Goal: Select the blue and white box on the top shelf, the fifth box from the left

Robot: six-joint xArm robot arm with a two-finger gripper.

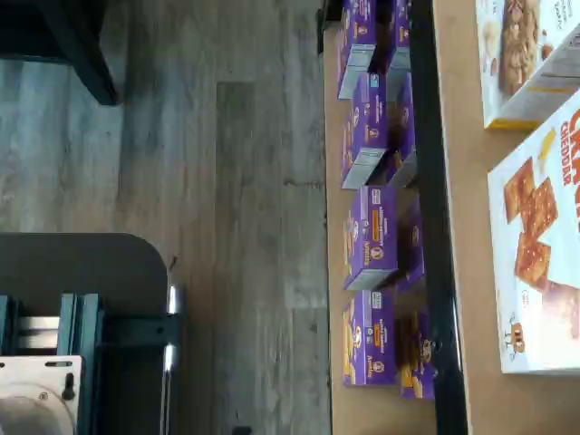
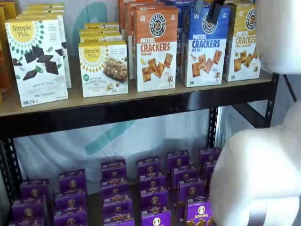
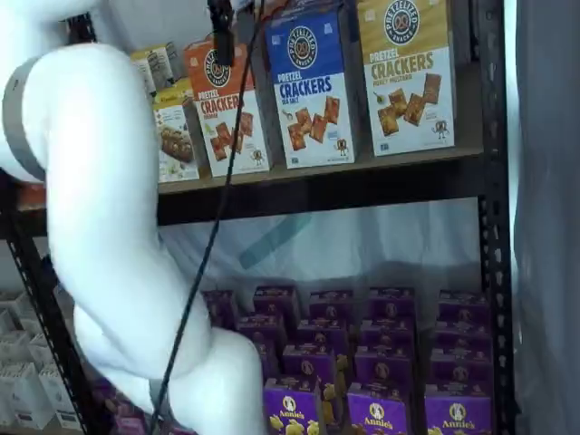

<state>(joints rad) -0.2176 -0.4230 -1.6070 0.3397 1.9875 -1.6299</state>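
Observation:
The blue and white box [image 2: 205,48] stands upright on the top shelf [image 2: 141,107], between an orange-topped Cheddar carton [image 2: 156,47] and a yellow-topped carton [image 2: 242,43]. It also shows in a shelf view [image 3: 311,91], above the shelf's black front beam [image 3: 317,188]. The gripper [image 2: 214,10] hangs from the view's top edge as a dark shape in front of the box's blue top. In a shelf view its black fingers [image 3: 220,32] show with a cable beside them. A gap between the fingers shows. The wrist view does not show the blue box.
Simple Mills boxes [image 2: 40,59] stand at the shelf's left. Purple Annie's boxes [image 2: 155,188] fill the lower shelf. The white arm [image 3: 109,227] covers much of both shelf views. The wrist view shows the Cheddar carton [image 1: 535,272], wood floor and a dark mount with teal brackets [image 1: 54,353].

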